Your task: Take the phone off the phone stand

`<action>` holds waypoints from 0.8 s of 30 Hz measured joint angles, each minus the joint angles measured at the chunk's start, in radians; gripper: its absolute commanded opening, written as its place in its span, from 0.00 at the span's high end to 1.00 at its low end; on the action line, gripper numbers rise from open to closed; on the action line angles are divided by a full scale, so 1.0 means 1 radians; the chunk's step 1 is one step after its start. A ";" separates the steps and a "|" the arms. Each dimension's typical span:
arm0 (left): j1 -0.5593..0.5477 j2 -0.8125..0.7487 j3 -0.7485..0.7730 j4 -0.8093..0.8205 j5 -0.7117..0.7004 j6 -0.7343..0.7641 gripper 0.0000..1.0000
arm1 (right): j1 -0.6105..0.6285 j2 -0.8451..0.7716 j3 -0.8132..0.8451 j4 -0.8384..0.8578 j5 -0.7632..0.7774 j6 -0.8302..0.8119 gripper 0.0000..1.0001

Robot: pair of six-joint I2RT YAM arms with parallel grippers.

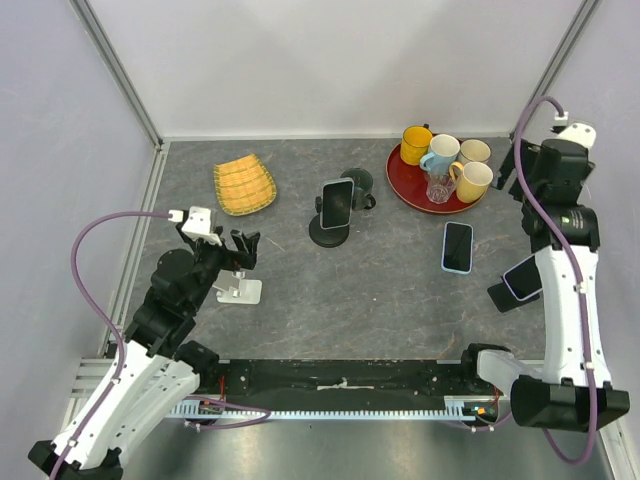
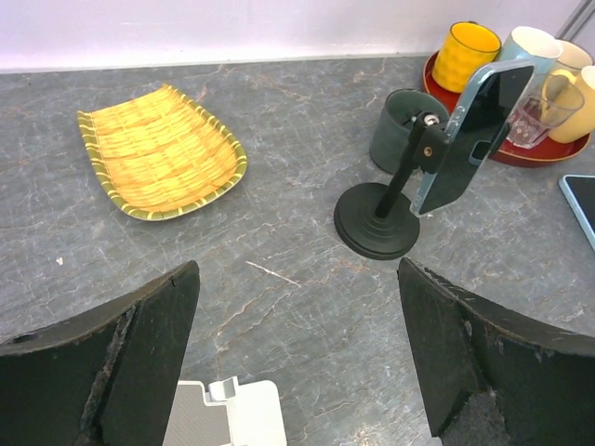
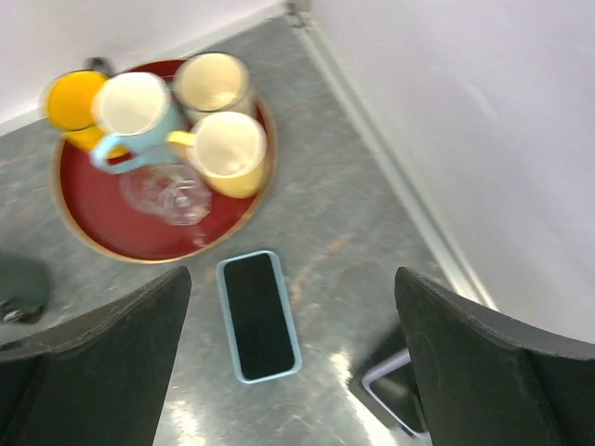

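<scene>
L gripper [image 2: 296,279] & R gripper [image 3: 290,279] both wide open, empty; centre phone [image 2: 479,130] sits tilted in black stand [image 2: 376,223]; pulling w/o bracing stand could tip it toward far cup [image 2: 395,139].

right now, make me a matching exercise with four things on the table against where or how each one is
Things:
1 middle black stand
2 white stand
3 clear glass
4 woven tray

States:
A on the red tray
B holds no phone
C holds a phone
D back left, nothing on it

Pairs: 1-C, 2-B, 3-A, 4-D
</scene>
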 measured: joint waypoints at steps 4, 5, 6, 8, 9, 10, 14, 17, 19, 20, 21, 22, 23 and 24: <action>-0.047 -0.028 0.000 0.002 -0.032 0.005 0.04 | -0.034 -0.053 -0.004 -0.076 0.182 0.002 0.02; -0.066 -0.037 -0.002 0.004 -0.042 0.009 0.04 | -0.050 -0.063 -0.010 -0.089 0.218 0.006 0.02; -0.079 -0.045 -0.003 0.005 -0.051 0.012 0.03 | -0.064 -0.074 -0.021 -0.098 0.249 0.008 0.02; -0.104 -0.057 -0.006 0.009 -0.066 0.019 0.03 | -0.096 -0.099 -0.046 -0.116 0.296 0.011 0.02; -0.116 -0.064 -0.010 0.011 -0.075 0.022 0.03 | -0.119 -0.110 -0.058 -0.127 0.309 0.014 0.02; -0.128 -0.071 -0.013 0.014 -0.083 0.025 0.03 | -0.141 -0.118 -0.069 -0.135 0.319 0.015 0.02; -0.166 -0.089 -0.018 0.016 -0.106 0.032 0.02 | -0.220 -0.120 -0.111 -0.156 0.316 0.038 0.02; -0.178 -0.094 -0.018 0.017 -0.116 0.034 0.02 | -0.269 -0.084 -0.124 -0.167 0.266 0.051 0.02; -0.181 -0.094 -0.018 0.017 -0.116 0.034 0.02 | -0.294 -0.046 -0.124 -0.171 0.224 0.053 0.02; -0.183 -0.093 -0.018 0.017 -0.116 0.034 0.02 | -0.307 -0.028 -0.124 -0.172 0.200 0.053 0.02; -0.183 -0.093 -0.018 0.017 -0.116 0.034 0.02 | -0.320 -0.003 -0.124 -0.174 0.170 0.053 0.02; -0.183 -0.091 -0.018 0.017 -0.116 0.034 0.02 | -0.332 0.021 -0.124 -0.175 0.143 0.052 0.02; -0.183 -0.089 -0.018 0.017 -0.116 0.034 0.02 | -0.344 0.044 -0.124 -0.175 0.121 0.052 0.02; -0.183 -0.086 -0.018 0.017 -0.116 0.034 0.02 | -0.354 0.066 -0.122 -0.177 0.104 0.051 0.02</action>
